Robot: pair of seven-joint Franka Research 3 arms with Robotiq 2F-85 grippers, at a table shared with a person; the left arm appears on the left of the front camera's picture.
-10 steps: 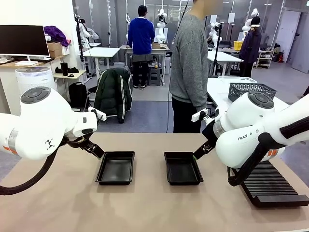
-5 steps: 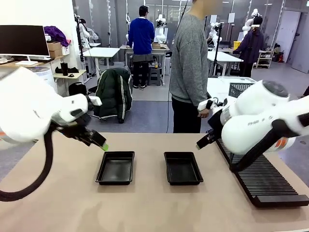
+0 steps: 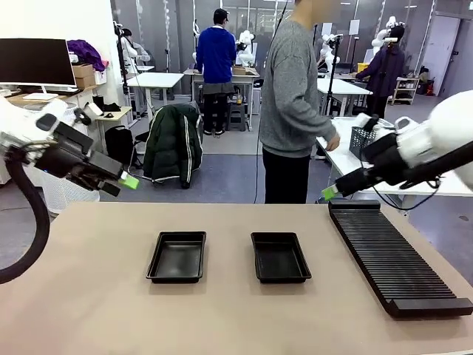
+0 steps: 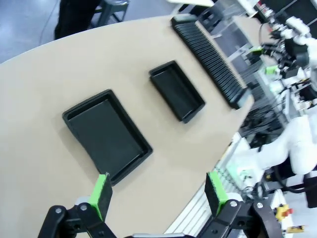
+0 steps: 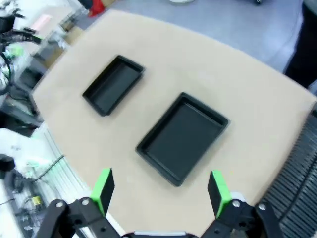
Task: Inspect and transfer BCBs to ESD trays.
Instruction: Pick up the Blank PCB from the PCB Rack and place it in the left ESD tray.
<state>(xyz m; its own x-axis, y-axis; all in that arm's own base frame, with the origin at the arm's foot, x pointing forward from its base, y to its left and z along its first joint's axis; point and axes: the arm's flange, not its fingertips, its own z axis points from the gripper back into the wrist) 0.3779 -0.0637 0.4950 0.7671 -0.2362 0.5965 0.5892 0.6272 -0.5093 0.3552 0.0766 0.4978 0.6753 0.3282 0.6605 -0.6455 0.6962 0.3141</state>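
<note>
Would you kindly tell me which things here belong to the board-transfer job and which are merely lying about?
For the job:
left tray
right tray

Lying about:
slotted rack
jacket on a chair
monitor

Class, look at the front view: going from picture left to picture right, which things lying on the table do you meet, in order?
left ESD tray → right ESD tray → black ribbed rack

Tan table (image 3: 222,318); grey floor (image 4: 25,25) far ahead of left fingers (image 4: 101,193); white wall (image 3: 66,18), black monitor (image 3: 37,61), jacket-draped chair (image 3: 172,144), white worktables (image 3: 155,79).
</note>
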